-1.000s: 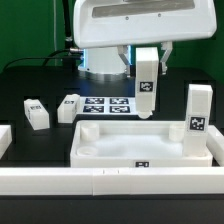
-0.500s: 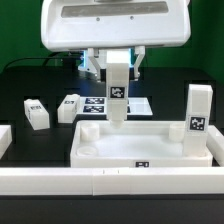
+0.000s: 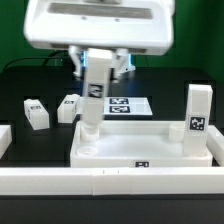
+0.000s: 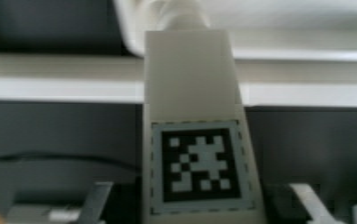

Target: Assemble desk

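White leg stands up straight, squeezed tight between the fingers of the gripper near its top. Its bottom end is at the back corner of the tabletop, on the exterior view's left. A second leg stands at the tabletop's other end.

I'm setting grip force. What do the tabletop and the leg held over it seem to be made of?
Tabletop: probably hard white plastic with a matte finish, judging by its even colour and rounded, moulded-looking rim.
Held leg: seemingly the same white plastic, with smooth flat faces and straight edges.
The tag on the leg looks like a printed sticker, though that is uncertain.
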